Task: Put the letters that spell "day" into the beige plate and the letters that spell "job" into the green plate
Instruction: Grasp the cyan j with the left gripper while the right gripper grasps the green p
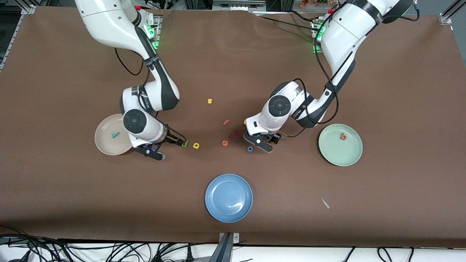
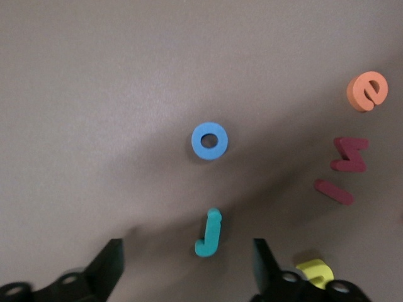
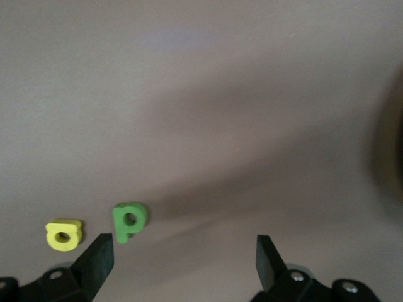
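Note:
My left gripper [image 1: 259, 143] hangs open low over the table. The teal j [image 2: 209, 233] lies flat between its fingers [image 2: 110, 264], untouched. The blue o [image 2: 210, 140] lies just past the j, and in the front view the o [image 1: 250, 148] shows beside the gripper. The red b [image 1: 343, 136] rests in the green plate [image 1: 340, 154]. My right gripper [image 1: 171, 148] is open beside the beige plate [image 1: 105, 143], which holds the teal y [image 1: 115, 135]. The green d [image 3: 129, 220] sits close to one finger [image 3: 97, 258], with the yellow a [image 3: 63, 233] beside it.
A blue plate [image 1: 228, 197] sits nearest the front camera. An orange e [image 1: 225, 143], dark red pieces [image 1: 233, 134] and a pink f [image 1: 226, 122] lie between the two grippers. A yellow s [image 1: 209, 101] is farther back. A yellow piece [image 2: 315, 272] lies by the left gripper's finger.

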`<state>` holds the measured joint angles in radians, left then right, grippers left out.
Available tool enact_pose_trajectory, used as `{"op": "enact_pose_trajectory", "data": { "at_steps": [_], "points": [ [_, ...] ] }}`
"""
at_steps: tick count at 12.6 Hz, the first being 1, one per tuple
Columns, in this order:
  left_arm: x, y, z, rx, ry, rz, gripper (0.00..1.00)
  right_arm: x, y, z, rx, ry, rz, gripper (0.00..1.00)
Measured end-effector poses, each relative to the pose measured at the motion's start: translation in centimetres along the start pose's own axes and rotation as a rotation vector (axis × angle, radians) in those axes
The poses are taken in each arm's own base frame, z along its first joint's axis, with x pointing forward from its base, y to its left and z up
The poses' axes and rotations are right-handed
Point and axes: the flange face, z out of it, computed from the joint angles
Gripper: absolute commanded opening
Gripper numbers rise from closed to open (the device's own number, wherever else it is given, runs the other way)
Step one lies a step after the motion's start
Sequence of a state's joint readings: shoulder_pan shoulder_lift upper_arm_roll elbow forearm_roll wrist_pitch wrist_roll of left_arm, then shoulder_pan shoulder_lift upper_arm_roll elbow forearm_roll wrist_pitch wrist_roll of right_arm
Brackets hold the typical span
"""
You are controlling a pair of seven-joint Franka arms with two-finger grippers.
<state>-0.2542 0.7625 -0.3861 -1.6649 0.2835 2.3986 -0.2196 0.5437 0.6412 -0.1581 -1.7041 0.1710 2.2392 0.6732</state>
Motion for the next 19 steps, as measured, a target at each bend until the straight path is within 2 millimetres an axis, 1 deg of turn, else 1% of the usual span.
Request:
{"op": "enact_pose_trajectory", "data": {
  "at_steps": [1, 4, 6, 7, 8, 9, 10, 11, 13, 14, 16, 17, 18, 19],
  "points": [
    [0.0, 0.1, 0.3, 0.004, 0.008, 0.011, 0.78, -0.2, -0.5, 0.4, 0.008, 0.007, 0.008, 1.00],
    [0.1, 0.5, 1.1, -0.006, 0.026, 0.021, 0.68, -0.6, -1.4, 1.1, 0.015, 0.006, 0.019, 1.00],
    [0.1, 0.5, 1.4, -0.008, 0.026, 0.023, 0.45, -1.0, -2.0, 1.8, 0.020, 0.007, 0.011, 1.00],
    [0.1, 0.5, 1.4, -0.008, 0.026, 0.023, 0.42, -1.2, -2.3, 2.2, 0.022, 0.006, 0.007, 0.99],
    [0.1, 0.6, 1.5, -0.008, 0.026, 0.024, 0.42, -1.4, -2.5, 2.7, 0.025, 0.007, 0.003, 0.98],
    [0.1, 0.8, 1.5, -0.009, 0.025, 0.028, 0.36, -1.5, -2.7, 2.9, 0.028, 0.008, 0.000, 0.95],
    [0.0, 1.2, 1.6, -0.009, 0.024, 0.033, 0.17, -1.6, -2.8, 3.0, 0.029, 0.008, -0.001, 0.89],
    [0.0, 1.6, 1.7, -0.009, 0.023, 0.040, 0.01, -1.5, -2.8, 2.9, 0.029, 0.008, -0.002, 0.83],
    [0.0, 1.9, 1.6, -0.006, 0.025, 0.048, 0.00, -1.3, -2.7, 2.9, 0.030, 0.009, -0.020, 0.76],
    [0.1, 1.8, 1.6, -0.003, 0.027, 0.048, 0.00, -1.1, -2.5, 2.9, 0.030, 0.009, -0.028, 0.73],
    [0.4, 1.1, 1.2, 0.007, 0.019, 0.040, 0.00, -0.9, -2.2, 3.0, 0.029, 0.008, -0.036, 0.72],
    [0.5, 0.5, 0.6, 0.019, -0.001, 0.032, 0.00, -0.9, -2.2, 3.1, 0.028, 0.008, -0.038, 0.70],
    [0.6, -0.4, -0.6, 0.036, -0.025, 0.021, 0.00, -0.9, -2.2, 3.1, 0.028, 0.007, -0.039, 0.70],
    [0.6, -1.5, -2.2, 0.058, -0.056, 0.006, 0.00, -0.9, -2.2, 3.3, 0.026, 0.007, -0.040, 0.70]
  ]
}}
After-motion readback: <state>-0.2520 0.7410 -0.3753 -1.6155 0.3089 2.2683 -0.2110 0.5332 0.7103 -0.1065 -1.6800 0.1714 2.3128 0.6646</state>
